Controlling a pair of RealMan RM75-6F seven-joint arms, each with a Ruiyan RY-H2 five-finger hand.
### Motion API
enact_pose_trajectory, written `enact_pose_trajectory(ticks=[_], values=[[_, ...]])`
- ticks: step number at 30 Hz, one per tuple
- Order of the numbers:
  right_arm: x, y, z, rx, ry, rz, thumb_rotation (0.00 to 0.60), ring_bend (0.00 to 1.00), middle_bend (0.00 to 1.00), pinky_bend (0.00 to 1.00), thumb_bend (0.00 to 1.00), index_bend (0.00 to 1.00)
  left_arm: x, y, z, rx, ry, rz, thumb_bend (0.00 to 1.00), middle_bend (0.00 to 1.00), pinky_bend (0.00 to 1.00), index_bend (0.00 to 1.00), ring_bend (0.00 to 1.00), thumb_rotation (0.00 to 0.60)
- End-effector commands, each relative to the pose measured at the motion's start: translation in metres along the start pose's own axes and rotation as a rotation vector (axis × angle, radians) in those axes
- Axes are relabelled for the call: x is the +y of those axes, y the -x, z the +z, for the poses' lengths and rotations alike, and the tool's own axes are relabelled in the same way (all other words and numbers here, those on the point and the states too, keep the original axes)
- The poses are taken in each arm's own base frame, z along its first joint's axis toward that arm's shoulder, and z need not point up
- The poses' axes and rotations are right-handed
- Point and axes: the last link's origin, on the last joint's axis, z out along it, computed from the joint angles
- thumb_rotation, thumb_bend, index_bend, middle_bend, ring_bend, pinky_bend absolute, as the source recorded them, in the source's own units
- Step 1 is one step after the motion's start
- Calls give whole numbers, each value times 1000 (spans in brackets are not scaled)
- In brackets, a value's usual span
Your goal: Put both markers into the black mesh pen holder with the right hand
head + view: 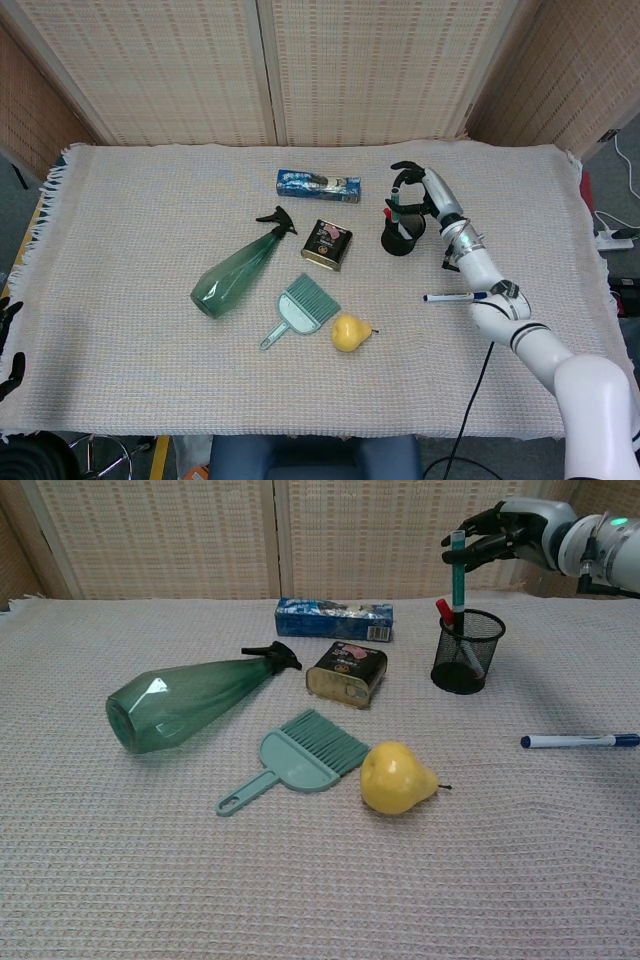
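The green marker (458, 578) is standing upright with its lower part inside the black mesh pen holder (467, 652), and its top end is being pinched by the fingertips of the right hand (510, 532), which is hanging just above the holder's rim. The rest of the fingers of this hand are spreading a little over the marker top. In the head view the same right hand (422, 190) is showing just behind the pen holder (402, 234), toward the far edge of the table (120, 220). Inside the holder a red marker (446, 613) is leaning against the mesh wall, with its red cap sticking out over the rim, just beside the green one. A blue pen (578, 741) is lying flat on the cloth near the right edge of the table, well apart from the holder. The left hand (8, 340) is staying raised at the left edge of the table; only dark fingers are showing there and I cannot tell how they are set. Around the middle of the table are lying a green spray bottle (185, 700) on its side, a small tin (347, 674), a teal hand brush (300, 756) and a yellow pear (396, 777). A blue box (333, 618) is lying behind the tin, closer to the far edge.
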Motion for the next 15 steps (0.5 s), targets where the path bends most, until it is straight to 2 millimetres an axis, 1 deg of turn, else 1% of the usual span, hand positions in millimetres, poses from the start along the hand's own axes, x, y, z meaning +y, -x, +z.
enact_pose_trajectory(ticks=[1, 6, 15], values=[[0, 0, 0, 0, -3, -6, 600, 221, 197, 205, 330, 554, 0, 0, 0, -1, -2, 1, 507, 0, 100, 102, 0, 600], [1, 1, -2, -6, -1, -21, 600, 175, 192, 152, 328, 506, -1, 0, 0, -5, -5, 1, 507, 0, 99, 101, 0, 600], [-4, 2, -4, -11, -23, -15, 600, 161, 184, 137, 327, 472, -1, 0, 0, -4, -7, 1, 506, 0, 99, 102, 0, 600]])
